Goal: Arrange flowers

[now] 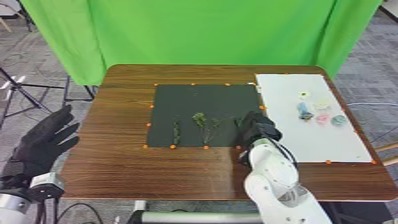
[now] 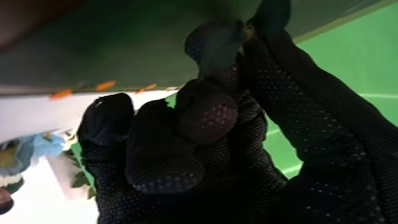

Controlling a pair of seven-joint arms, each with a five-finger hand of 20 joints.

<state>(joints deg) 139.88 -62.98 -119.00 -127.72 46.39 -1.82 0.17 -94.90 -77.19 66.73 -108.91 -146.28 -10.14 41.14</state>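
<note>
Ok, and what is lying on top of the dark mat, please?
On the dark mat there are thin green sprigs. The right hand is over its right side, so what may lie under that hand cannot be seen.

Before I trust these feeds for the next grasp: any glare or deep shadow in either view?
Head view: lighting fairly even, the white sheet bright but its flowers readable, the dark green stems low in contrast on the dark mat. Right wrist view: a washed-out white patch near the blue flower, and deep shade on the right robot hand.
</note>
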